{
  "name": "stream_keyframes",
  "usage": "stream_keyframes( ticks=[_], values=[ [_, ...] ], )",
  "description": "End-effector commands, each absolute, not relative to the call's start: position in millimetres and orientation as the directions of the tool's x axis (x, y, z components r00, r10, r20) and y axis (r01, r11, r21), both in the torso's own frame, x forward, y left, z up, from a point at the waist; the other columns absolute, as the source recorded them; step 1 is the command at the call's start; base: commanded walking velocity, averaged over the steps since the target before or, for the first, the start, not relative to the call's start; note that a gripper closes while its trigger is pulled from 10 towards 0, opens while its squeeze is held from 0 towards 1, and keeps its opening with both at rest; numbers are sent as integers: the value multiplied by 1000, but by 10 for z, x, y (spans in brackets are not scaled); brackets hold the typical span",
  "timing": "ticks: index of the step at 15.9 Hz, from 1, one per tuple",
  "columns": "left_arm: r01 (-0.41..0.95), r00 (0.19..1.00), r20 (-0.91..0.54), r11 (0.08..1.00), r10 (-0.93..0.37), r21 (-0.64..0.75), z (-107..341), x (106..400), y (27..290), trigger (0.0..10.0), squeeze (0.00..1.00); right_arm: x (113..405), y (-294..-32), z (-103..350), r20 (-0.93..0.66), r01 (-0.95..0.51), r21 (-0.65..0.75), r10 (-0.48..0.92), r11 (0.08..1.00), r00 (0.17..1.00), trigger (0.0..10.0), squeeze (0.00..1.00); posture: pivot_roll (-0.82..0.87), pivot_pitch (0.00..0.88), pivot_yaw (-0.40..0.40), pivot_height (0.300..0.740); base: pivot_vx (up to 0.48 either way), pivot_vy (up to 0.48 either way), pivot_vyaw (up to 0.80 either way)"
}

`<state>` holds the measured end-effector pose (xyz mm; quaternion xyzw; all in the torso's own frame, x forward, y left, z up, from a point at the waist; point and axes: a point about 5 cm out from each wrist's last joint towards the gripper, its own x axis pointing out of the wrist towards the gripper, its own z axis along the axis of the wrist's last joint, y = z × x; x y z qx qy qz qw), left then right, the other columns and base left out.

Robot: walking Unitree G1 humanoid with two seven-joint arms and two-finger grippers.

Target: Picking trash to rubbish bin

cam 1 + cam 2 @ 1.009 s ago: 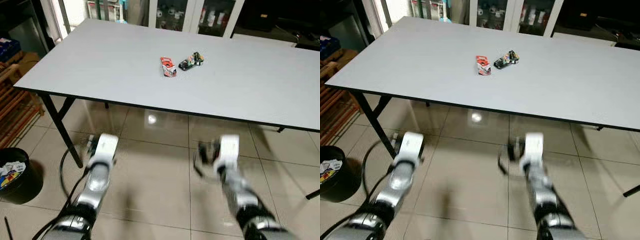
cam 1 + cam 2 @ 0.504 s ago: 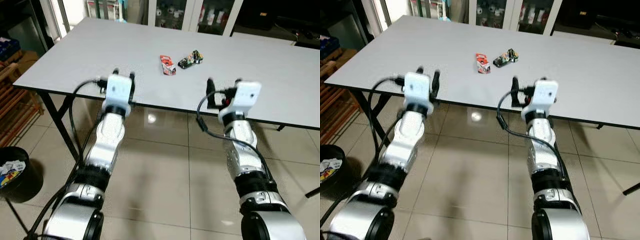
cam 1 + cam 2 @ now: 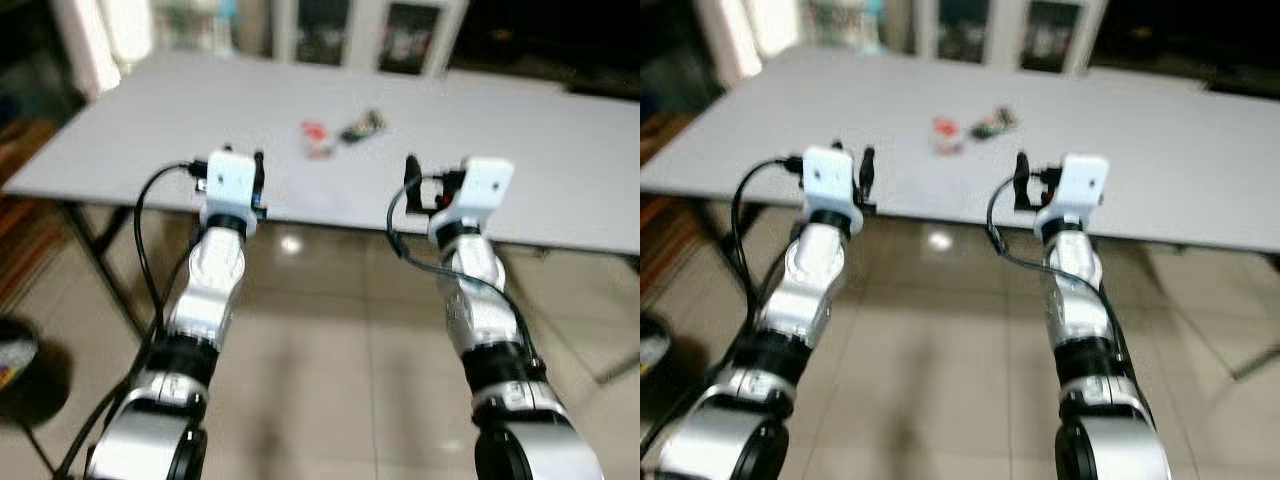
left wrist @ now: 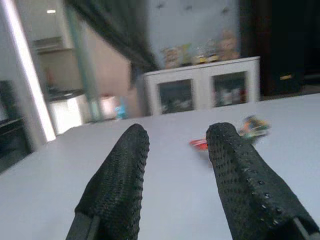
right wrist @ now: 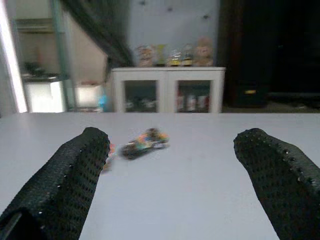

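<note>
Two pieces of trash lie near the middle of the grey table (image 3: 150,130): a red wrapper (image 3: 315,136) and, just right of it, a dark multicoloured wrapper (image 3: 362,124). Both arms are raised to the table's near edge. My left gripper (image 3: 243,157) is open and empty, and points over the tabletop with the red wrapper (image 4: 200,144) ahead between its fingers (image 4: 122,175). My right gripper (image 5: 175,137) is open wide and empty. The dark wrapper (image 5: 142,142) lies well ahead of it, nearer its one finger (image 5: 75,170).
A black rubbish bin (image 3: 25,370) stands on the tiled floor at the lower left, blurred. Glass-fronted white cabinets (image 5: 167,90) line the wall beyond the table. A table leg (image 3: 95,250) slants down at the left. The head views are blurred.
Both arms have swung up from low over the floor to the table's edge. Since half a second ago they have hardly moved; the head view has shifted and blurred.
</note>
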<state>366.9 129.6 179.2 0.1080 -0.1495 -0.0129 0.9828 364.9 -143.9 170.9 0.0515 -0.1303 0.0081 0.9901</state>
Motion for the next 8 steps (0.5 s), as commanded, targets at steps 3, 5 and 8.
stream_keyframes(
  ticks=[3,5,8],
  values=[
    [22,956,280,975,-86,223,1793,3656,1237,10000,0,3652,-1423,1759,261,-32,115,1,993,965,10000,0,-49,0,-113,740,342,0,-267],
    [24,957,277,974,-88,227,1793,3651,1244,10000,0,3646,-1396,1757,260,-38,116,7,993,966,10000,0,-49,0,-110,740,347,0,0],
    [35,957,274,972,-99,230,1787,3641,1228,10000,1000,3635,-1370,1751,256,-52,112,22,992,966,10000,0,-51,0,-106,740,373,0,0]
  ],
)
